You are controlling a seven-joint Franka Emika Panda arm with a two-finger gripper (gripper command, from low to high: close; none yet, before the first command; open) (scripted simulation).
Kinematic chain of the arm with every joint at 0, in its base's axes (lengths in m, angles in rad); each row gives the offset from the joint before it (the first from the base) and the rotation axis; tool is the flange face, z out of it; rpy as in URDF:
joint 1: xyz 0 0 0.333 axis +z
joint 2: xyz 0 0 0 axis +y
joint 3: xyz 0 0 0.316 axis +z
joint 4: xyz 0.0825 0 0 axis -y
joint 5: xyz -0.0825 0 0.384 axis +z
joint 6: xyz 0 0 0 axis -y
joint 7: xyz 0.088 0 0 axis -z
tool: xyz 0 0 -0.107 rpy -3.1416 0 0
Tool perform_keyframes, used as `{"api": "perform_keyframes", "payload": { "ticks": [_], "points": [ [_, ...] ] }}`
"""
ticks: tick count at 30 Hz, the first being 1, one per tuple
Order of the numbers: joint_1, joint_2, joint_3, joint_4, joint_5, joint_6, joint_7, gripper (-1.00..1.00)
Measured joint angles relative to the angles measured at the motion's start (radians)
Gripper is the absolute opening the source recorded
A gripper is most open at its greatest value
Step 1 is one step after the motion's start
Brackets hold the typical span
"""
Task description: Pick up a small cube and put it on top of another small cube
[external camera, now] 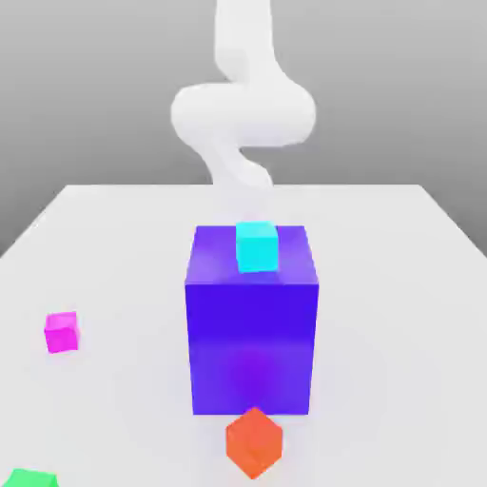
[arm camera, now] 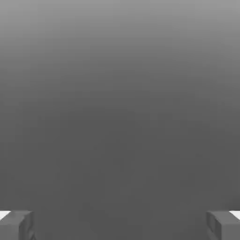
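Observation:
The small magenta-pink cube [external camera: 62,332] lies on the white table [external camera: 399,257] at the exterior view's left, apart from everything else. A cyan cube [external camera: 256,245] rests on top of the big blue-purple block [external camera: 252,323] in the middle. An orange-red cube [external camera: 254,442] sits just in front of that block. My white arm [external camera: 243,114] rises behind the block, far from the magenta cube. In the hand view my gripper [arm camera: 120,225] is open, its two grey fingertips [arm camera: 16,225] standing wide apart with nothing between them, facing plain grey background.
A green object [external camera: 29,478] pokes in at the front left corner of the exterior view. The big block stands between the arm and the orange-red cube. The table's edges run along the left and right.

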Motion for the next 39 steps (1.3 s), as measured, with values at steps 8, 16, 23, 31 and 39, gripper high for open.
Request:
{"api": "perform_keyframes", "payload": {
  "ticks": [8, 16, 23, 31, 39],
  "points": [
    [-0.158, 0.305, -0.167, -0.173, 0.041, 0.194, 0.1, 0.0],
    [-0.315, 0.596, -0.319, -0.34, 0.077, 0.379, 0.198, 0.0],
    [-0.455, 0.829, -0.363, -0.43, 0.158, 0.534, 0.214, 0.0],
    [-0.675, 1.031, -0.09, -0.385, 0.389, 0.685, 0.042, -1.0],
    [-0.658, 1.014, -0.113, -0.389, 0.366, 0.673, 0.059, -1.0]
  ]
}}
